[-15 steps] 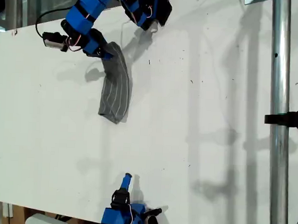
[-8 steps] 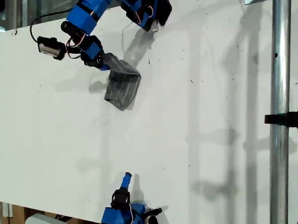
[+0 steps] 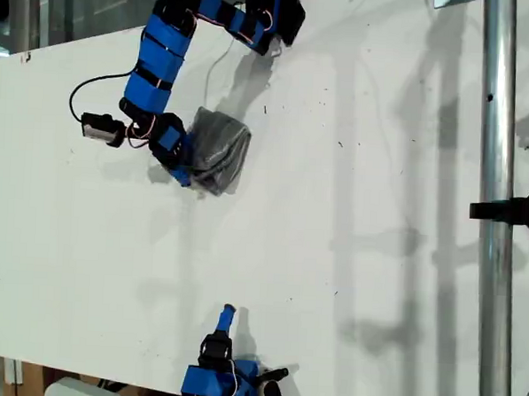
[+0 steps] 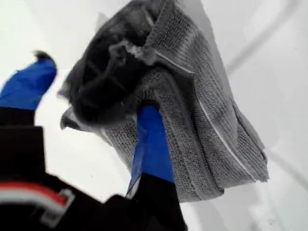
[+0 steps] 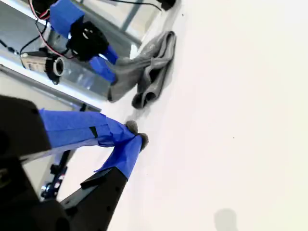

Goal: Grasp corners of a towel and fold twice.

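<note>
Towel (image 3: 217,148): bunched in folded layers on the white table (image 3: 349,282), near its far edge in the exterior view.
First gripper (image 4: 91,108): jaws spread, one blue finger (image 4: 153,142) pressed against the cloth, touching it.
Second gripper (image 5: 136,135): tips together, empty, well apart from towel.
Nearer arm: first.
Obstructions: none on table; metal pole (image 3: 494,210) well clear of towel.
</note>
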